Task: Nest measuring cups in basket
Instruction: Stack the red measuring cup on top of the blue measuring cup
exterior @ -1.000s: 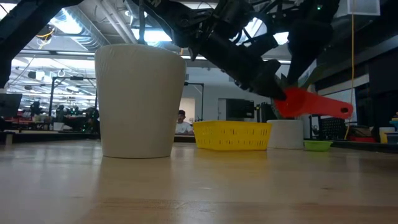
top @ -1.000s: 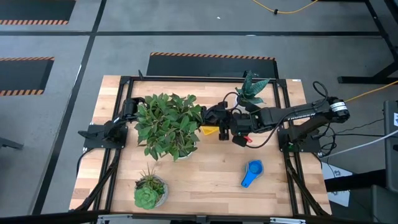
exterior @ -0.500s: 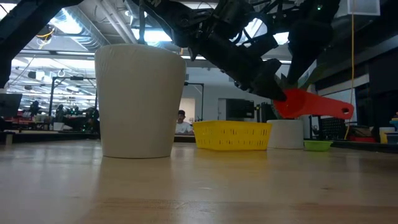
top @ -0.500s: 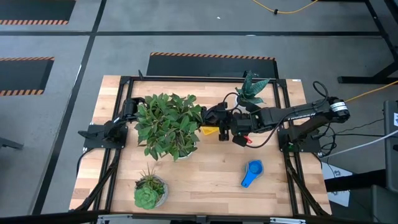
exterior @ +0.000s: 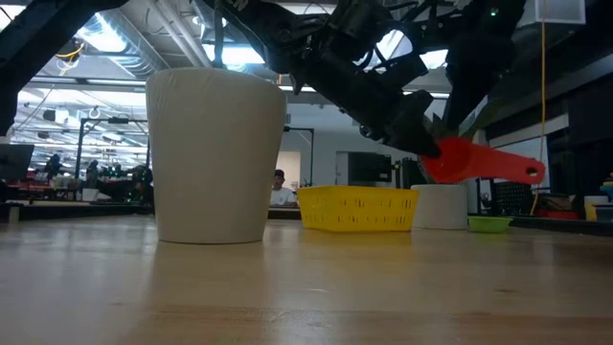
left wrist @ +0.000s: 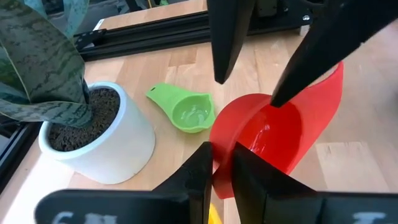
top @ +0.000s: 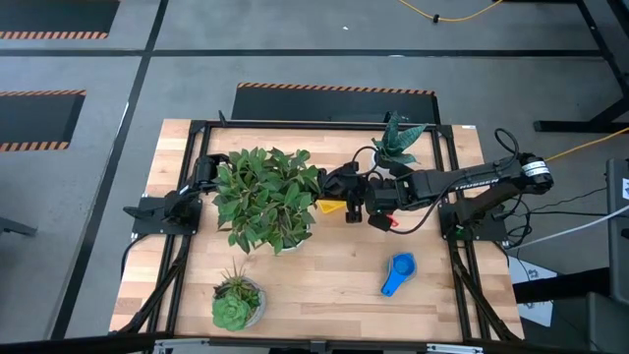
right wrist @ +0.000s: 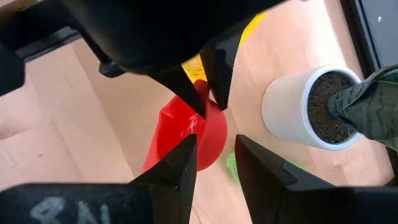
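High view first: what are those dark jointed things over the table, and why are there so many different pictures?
They are two robot arms, each ending in two fingers. One camera looks straight down, one sits at table height, and one rides on each wrist. On the wooden table stand three potted plants, a yellow basket, a blue measuring cup and a green measuring cup. The arms meet beside the basket: the left gripper pinches the rim of a red measuring cup, lifted off the table, and the right gripper is right at it.

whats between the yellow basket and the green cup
In the low view, a white pot stands between the yellow basket and the green cup.
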Motion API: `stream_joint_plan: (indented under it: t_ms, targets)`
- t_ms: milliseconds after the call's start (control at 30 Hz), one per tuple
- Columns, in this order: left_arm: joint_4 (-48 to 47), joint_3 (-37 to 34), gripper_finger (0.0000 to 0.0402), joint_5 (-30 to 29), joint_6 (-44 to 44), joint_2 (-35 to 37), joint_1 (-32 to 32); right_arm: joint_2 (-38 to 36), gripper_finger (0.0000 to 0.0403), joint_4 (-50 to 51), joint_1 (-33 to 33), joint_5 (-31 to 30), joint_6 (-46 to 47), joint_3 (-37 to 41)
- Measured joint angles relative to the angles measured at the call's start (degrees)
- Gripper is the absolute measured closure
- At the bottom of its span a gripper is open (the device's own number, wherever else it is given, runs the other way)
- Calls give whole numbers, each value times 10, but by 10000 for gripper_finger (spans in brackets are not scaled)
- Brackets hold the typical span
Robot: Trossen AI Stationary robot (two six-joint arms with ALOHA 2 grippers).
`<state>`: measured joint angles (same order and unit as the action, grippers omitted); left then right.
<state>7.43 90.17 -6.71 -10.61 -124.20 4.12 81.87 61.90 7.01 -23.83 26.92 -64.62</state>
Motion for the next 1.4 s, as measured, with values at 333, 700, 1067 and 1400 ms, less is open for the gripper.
stream_joint_plan:
  t_ms: [333,700,1067,1400]
  targets:
    - [1,0,367,5,30,0,0,0,289,-12,0,10,14,0]
    - [1,3,363,8,30,3,-1,-7,289,73,11,17,44,-12]
    - [-1,3,354,6,30,3,-1,-97,289,173,66,-9,156,-29]
    - [-4,2,367,4,31,3,-1,-134,289,47,82,-16,261,64]
